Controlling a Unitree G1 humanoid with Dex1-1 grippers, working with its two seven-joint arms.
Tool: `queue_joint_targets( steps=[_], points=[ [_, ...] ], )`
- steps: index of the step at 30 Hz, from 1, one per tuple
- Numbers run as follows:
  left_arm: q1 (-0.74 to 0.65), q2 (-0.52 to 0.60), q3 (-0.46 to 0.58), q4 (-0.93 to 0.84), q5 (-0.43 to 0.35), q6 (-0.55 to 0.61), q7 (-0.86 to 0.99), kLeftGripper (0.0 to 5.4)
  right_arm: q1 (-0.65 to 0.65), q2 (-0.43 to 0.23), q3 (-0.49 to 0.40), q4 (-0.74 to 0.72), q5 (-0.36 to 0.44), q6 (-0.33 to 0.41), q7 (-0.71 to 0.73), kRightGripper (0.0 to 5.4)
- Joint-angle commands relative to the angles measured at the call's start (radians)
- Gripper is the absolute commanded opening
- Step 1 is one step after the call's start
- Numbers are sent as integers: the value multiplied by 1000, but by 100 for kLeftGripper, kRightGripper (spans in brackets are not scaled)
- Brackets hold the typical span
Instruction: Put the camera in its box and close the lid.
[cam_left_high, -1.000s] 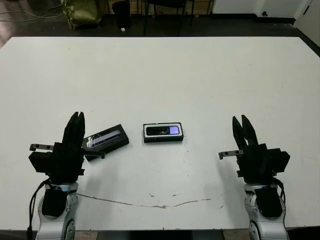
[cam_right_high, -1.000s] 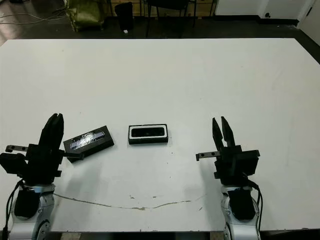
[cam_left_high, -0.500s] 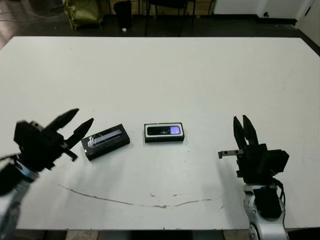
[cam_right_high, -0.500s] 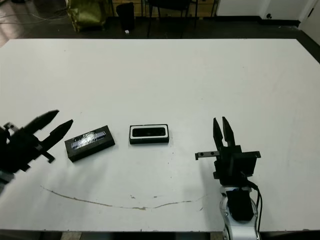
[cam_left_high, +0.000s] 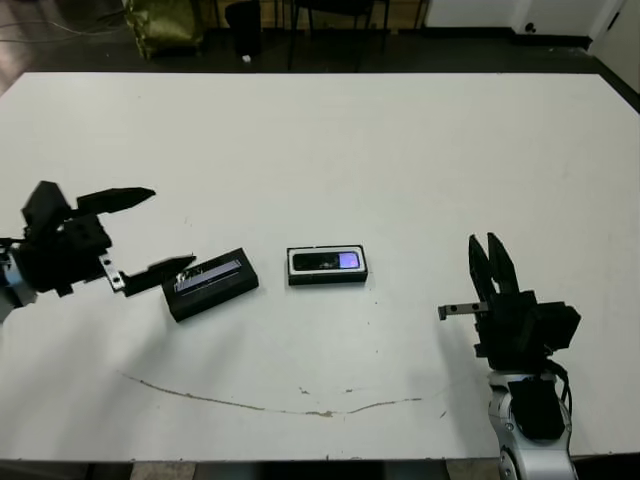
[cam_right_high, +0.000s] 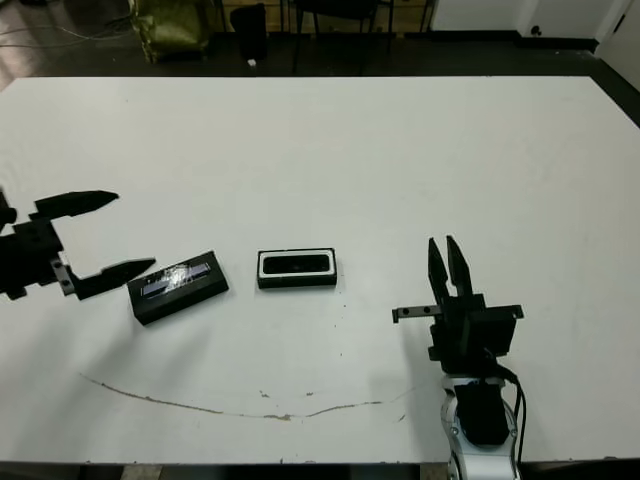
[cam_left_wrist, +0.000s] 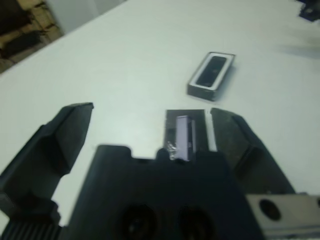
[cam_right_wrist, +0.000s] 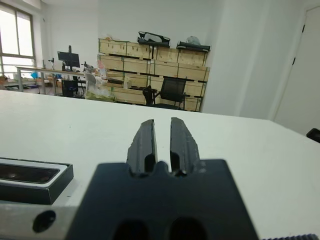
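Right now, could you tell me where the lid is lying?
The lid lies flat on the table's left half, just left of the box, with the left gripper beside it.

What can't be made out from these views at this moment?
- Lid: left wrist view, near end hidden behind the left gripper body; picture blurred.
- Box: right wrist view, cut off by the picture's edge.
- Camera: head views, too small to tell whether it sits fully down in the box.
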Motion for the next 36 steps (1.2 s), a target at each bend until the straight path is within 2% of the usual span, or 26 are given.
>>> queue_joint_targets(
  steps=[1,6,13,24,33,36],
  points=[
    [-27,-24,-27,84,-9,-1,-73,537,3,-12,-2,19,5,-1,6,0],
    [-23,-62,-24,134,-40,9,-128,537,4,-13,-1,16,-4,7,2,0],
    [2,-89,-24,153,-35,12,-132,537,6,-14,0,13,3,14,6,0],
    [9,-93,-36,197,11,-95,-149,537,14,-12,4,-2,-5,41,-1,0],
    [13,-77,-62,193,44,-91,-159,537,24,-1,8,-29,-6,76,-11,0],
    [12,-84,-65,211,43,-93,-172,537,22,-3,8,-21,0,62,-4,0]
  ],
)
